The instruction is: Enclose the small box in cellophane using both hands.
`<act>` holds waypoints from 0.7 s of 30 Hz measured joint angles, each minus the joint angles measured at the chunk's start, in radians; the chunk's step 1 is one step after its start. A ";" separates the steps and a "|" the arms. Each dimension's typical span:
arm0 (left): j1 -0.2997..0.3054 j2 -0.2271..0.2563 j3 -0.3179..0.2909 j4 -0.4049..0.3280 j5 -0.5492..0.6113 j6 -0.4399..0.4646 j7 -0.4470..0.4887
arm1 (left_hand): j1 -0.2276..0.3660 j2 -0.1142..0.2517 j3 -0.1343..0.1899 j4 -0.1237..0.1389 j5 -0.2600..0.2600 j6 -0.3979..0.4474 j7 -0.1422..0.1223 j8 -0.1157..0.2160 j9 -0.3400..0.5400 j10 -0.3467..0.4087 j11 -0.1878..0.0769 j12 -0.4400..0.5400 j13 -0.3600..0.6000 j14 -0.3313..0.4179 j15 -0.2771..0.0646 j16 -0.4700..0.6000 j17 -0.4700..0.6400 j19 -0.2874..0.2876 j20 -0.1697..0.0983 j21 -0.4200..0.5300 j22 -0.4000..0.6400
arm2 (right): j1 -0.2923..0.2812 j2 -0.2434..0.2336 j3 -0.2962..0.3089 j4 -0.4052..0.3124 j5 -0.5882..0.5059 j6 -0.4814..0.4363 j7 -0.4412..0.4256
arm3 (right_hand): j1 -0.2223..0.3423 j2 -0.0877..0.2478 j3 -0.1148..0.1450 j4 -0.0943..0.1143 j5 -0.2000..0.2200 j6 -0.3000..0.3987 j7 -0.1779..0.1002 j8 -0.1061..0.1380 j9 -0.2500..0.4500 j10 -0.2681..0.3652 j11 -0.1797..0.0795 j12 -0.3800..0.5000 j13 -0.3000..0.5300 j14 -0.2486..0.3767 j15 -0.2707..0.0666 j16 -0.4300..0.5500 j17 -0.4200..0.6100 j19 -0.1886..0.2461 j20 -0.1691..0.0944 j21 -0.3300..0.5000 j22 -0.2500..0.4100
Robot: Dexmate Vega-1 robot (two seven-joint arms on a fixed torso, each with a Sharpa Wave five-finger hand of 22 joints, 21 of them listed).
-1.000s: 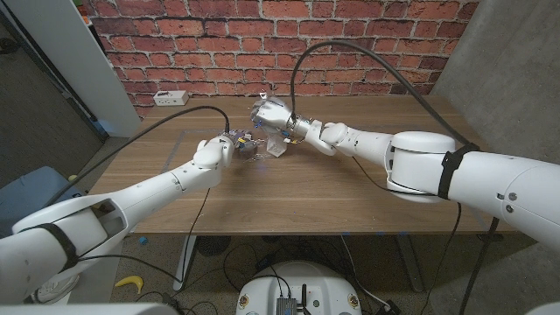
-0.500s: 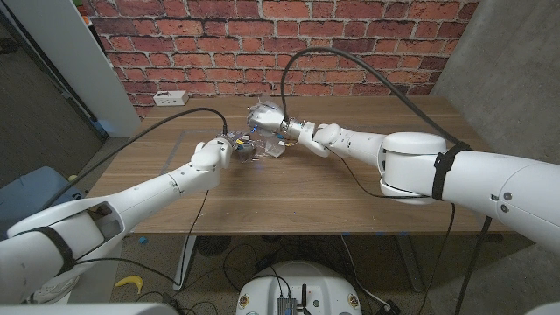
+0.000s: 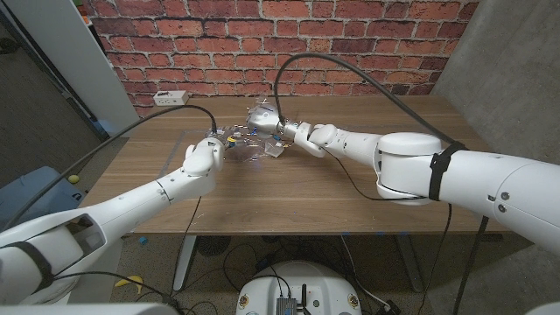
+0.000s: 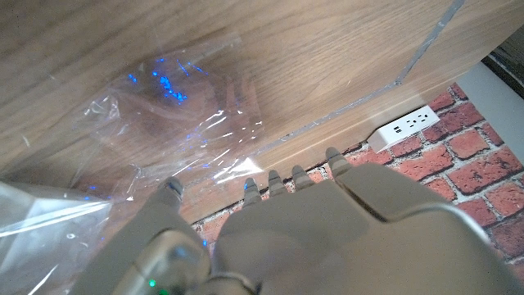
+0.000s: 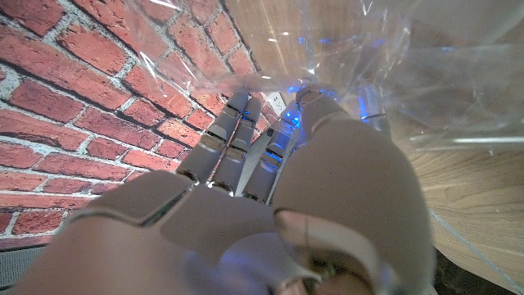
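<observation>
The cellophane (image 3: pixel 249 144) is lying between the left hand (image 3: pixel 203 157) and right hand (image 3: pixel 262 118) (box hidden inside); both have shifted back along the surface (image 3: pixel 306 192), so wrapping continues.

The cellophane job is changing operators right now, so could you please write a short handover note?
Left hand: at the near-left edge of the cellophane; grip not clear.
Right hand: fingers on the sheet's far side; grip not clear.
Cellophane lies crumpled mid-table between the hands, bluish glints inside; the small box cannot be made out.
Done: sheet gathered up.
Left: finish closing it around the box.
</observation>
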 measured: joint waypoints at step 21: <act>0.230 0.110 -0.151 -0.311 -0.048 0.166 0.203 | 0.059 0.050 0.024 -0.099 -0.021 0.581 0.128 0.043 0.002 0.482 0.032 0.065 0.008 0.467 -0.057 0.050 0.012 0.223 -0.019 0.089 0.007 | -0.002 0.035 -0.011 0.000 0.014 -0.015 0.054 | 0.002 0.002 -0.008 0.000 0.003 0.005 -0.005 -0.008 0.000 0.000 0.000 -0.007 0.000 0.000 0.000 -0.004 -0.003 0.000 0.000 0.000 0.000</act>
